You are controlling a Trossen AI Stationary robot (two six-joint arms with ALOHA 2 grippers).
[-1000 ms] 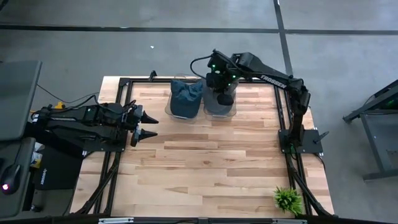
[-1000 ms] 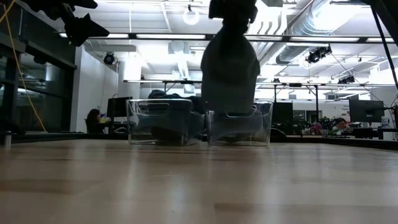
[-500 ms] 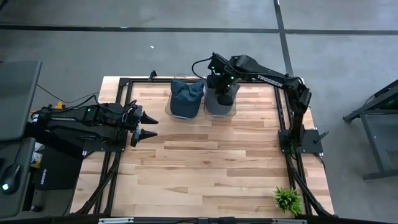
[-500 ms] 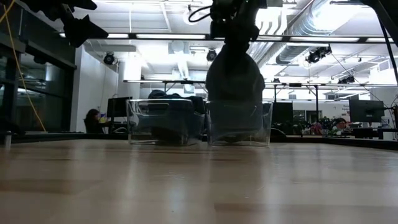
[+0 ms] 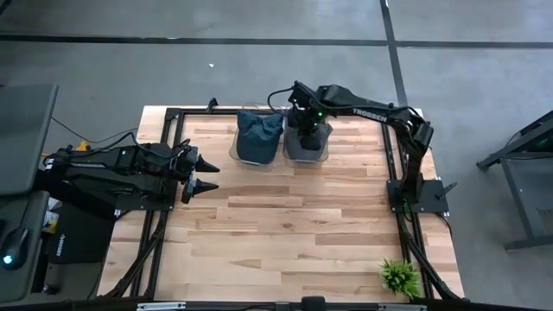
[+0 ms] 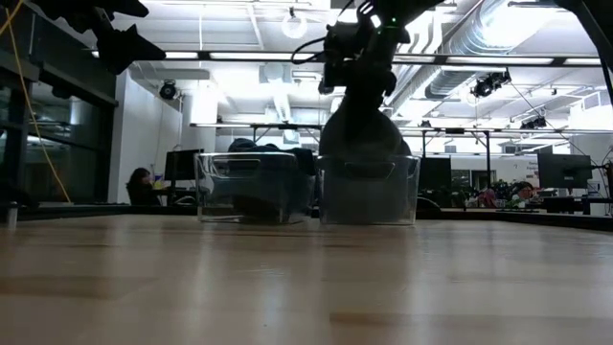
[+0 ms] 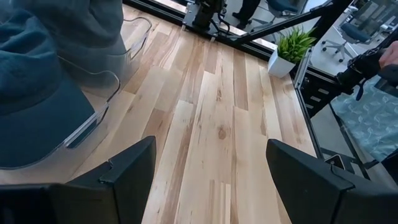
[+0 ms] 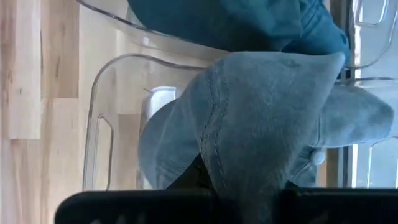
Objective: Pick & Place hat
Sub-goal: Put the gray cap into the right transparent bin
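A grey hat (image 6: 361, 129) hangs from my right gripper (image 5: 308, 119), which is shut on it above the right one of two clear bins (image 6: 369, 190) at the table's far side. The hat's lower part is down between that bin's walls. In the right wrist view the grey hat (image 8: 267, 124) fills the middle and hides the fingers. A dark blue hat (image 5: 259, 134) lies in the left clear bin (image 6: 254, 187). My left gripper (image 5: 203, 174) waits open near the table's left edge, with nothing between its fingers (image 7: 130, 168). My right gripper holds the grey hat by its bunched top (image 6: 359, 84), coming from above and pointing steeply down. The cloth covers the fingers, so which part they pinch cannot be told. The hat hangs below the gripper, its lower part (image 6: 364, 168) inside the right bin.
The two bins stand side by side, nearly touching. A small green plant (image 5: 399, 276) stands at the near right corner. A black frame (image 5: 393, 164) runs along the table's sides. Bare wood (image 5: 285, 216) stretches from the bins to the near edge.
My right gripper has come down with the grey hat, still shut on it. The hat, which hung with most of its body above the right bin's rim, has sunk into that bin.
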